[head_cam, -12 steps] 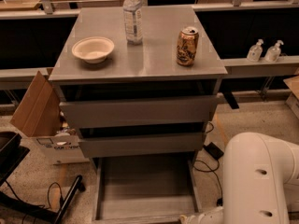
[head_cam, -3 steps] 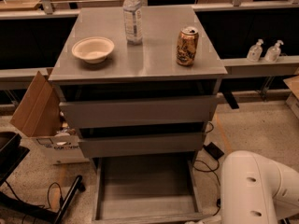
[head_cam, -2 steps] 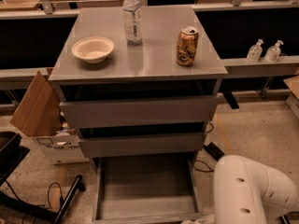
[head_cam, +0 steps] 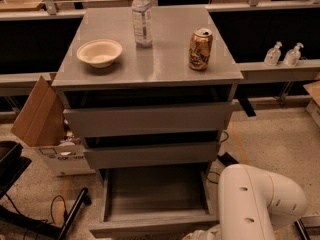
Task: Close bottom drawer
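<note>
The bottom drawer of the grey cabinet stands pulled out, its shallow grey tray empty and its flat front panel near the lower edge of the camera view. My white arm fills the lower right corner, beside the drawer's right side. A small pale part of the arm shows at the bottom edge just in front of the panel's right end. My gripper is below the frame and out of view.
Two upper drawers are slightly out. On the cabinet top stand a white bowl, a water bottle and a brown can. A cardboard box sits at left; cables lie on the floor.
My arm has shifted left and down in the lower right corner, closer to the drawer's right side. The drawer has moved partly in but is still open.
</note>
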Motion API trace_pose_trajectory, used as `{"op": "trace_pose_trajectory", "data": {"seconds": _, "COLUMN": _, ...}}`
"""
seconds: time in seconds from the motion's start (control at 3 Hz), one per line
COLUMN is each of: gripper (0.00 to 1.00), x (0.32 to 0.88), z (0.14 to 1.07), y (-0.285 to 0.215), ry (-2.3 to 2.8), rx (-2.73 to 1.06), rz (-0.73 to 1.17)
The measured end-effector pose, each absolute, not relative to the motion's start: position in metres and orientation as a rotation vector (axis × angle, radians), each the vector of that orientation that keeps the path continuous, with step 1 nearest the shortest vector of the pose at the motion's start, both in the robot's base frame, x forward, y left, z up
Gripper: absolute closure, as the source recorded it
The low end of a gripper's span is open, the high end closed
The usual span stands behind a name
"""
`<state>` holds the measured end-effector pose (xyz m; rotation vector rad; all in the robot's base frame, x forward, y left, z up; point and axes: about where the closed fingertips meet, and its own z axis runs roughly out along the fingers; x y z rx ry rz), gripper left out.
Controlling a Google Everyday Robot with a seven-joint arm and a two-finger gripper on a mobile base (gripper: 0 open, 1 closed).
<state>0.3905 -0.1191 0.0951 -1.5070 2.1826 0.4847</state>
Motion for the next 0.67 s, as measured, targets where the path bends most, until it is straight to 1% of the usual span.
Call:
{"op": "trace_pose_trajectory", "data": {"seconds": 0.33, "gripper": 1.0, "x": 0.4531, "z": 0.1081, "y": -0.1217, "ry": 2.109, "rx": -1.555, "rz": 0.435}}
{"op": "trace_pose_trajectory", "data": {"seconds": 0.67, "gripper": 1.0, "x": 0.4617, "z": 0.1112, "y": -0.1224, "ry": 2.089, "rx": -1.572, "rz": 0.424}}
